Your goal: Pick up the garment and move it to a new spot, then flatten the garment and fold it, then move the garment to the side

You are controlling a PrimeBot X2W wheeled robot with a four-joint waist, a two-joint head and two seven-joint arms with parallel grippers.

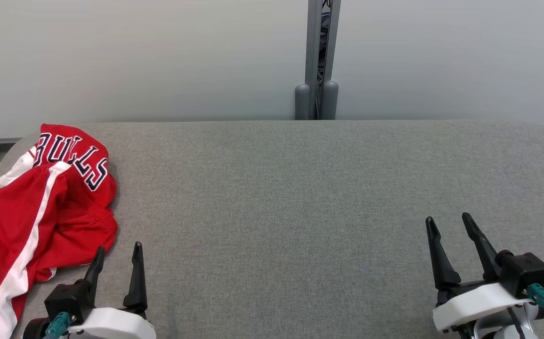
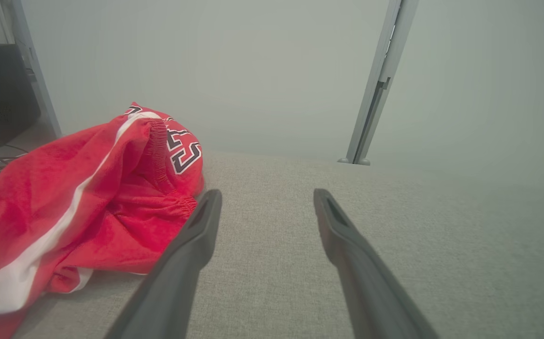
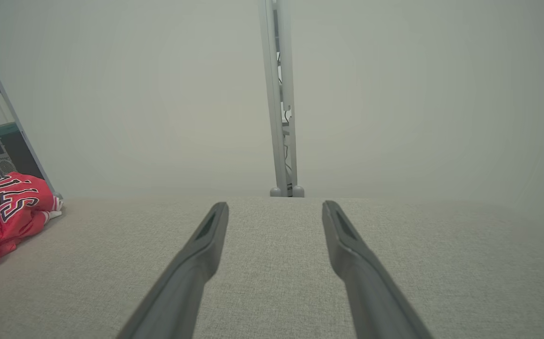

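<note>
left gripper [image 1: 117, 254]: fingers spread wide, nothing between them. Sits low at near-left of the table, fingers pointing away from the robot; outer fingertip just beside the garment's near edge, can't tell if it touches.
right gripper [image 1: 451, 228]: fingers apart too, empty. Near-right of the table, well apart from the garment.
table [image 1: 300, 197]: grey fabric-covered top, rounded far corners, bare across middle and right. Plenty of room for a new spot.
garment [image 1: 41, 212]: red shorts, crumpled in a heap at the left end of the table, far corner down to the near-left edge. Near end runs out of the head view, may hang over the edge, can't confirm.
garment look: white side stripe along one leg, dark block lettering outlined in white on the far part, gathered elastic waistband visible in the left wrist view [image 2: 158, 155]. Bunched, folded over itself, not flat.
progress: looks like nothing done yet. Garment not gripped, not flattened, not folded.
left to do: all of it: pick up, relocate, flatten, fold, shift to the side.
likely first mover: left arm, it's the one next to the cloth.
</note>
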